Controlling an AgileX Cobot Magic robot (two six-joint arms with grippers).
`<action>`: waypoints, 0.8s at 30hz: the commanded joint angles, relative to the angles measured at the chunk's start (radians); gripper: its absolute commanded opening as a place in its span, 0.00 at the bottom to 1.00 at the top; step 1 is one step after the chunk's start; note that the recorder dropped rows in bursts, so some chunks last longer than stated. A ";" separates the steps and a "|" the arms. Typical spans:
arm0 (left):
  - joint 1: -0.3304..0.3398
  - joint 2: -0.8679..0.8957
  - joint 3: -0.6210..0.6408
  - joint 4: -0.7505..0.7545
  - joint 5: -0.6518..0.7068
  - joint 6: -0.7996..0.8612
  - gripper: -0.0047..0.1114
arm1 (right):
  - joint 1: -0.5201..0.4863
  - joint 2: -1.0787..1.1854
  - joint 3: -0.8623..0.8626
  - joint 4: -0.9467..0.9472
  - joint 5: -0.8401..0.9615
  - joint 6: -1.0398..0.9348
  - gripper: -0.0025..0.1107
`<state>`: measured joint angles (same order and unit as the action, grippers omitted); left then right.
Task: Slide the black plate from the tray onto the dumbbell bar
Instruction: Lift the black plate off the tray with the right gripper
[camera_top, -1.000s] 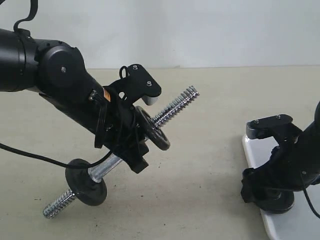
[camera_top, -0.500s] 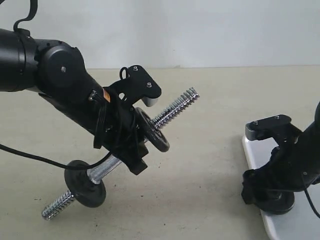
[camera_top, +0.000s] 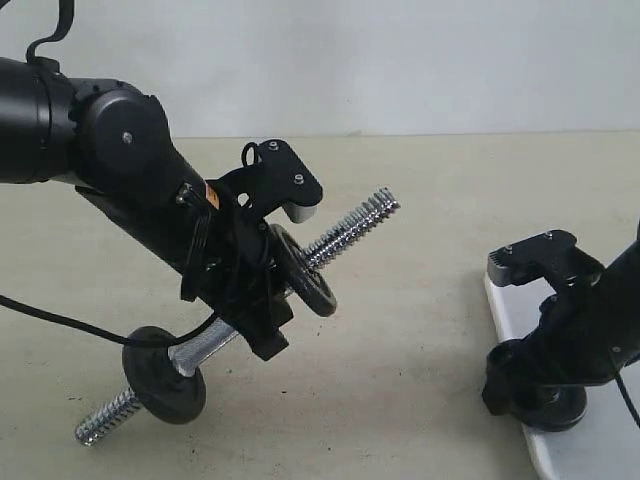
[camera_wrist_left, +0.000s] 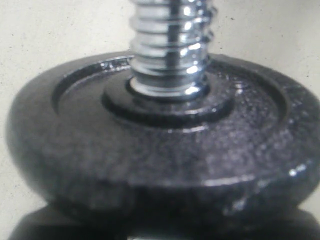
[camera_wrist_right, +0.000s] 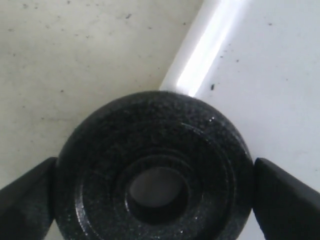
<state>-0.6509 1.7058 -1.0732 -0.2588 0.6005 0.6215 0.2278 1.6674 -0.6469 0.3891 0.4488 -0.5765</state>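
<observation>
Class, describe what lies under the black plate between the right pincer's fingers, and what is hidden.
Beneath the black plate, the tray and the table show around its edge. The plate itself covers whatever lies directly below; its centre hole shows only a pale blur.

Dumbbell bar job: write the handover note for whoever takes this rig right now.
Left hand: shut on the bar at its middle, holding it tilted with one threaded end raised toward the right arm.
Right hand: closed across the plate, one finger at each side, at the tray edge.
Done: upper disc and lower disc sit on the bar; plate gripped.
To do: lift the plate and slide it over the raised end.
</observation>
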 joint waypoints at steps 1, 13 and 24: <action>-0.001 -0.058 -0.026 -0.049 -0.061 0.000 0.08 | 0.002 -0.056 0.017 0.117 0.057 -0.098 0.02; -0.001 -0.058 -0.026 -0.049 -0.041 0.075 0.08 | 0.002 -0.200 0.017 0.125 0.049 -0.125 0.02; -0.001 -0.058 -0.026 -0.043 -0.030 0.139 0.08 | 0.002 -0.230 -0.093 0.126 0.139 -0.141 0.02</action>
<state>-0.6509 1.7058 -1.0732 -0.2802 0.6375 0.7363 0.2296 1.4596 -0.6833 0.5033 0.5680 -0.7023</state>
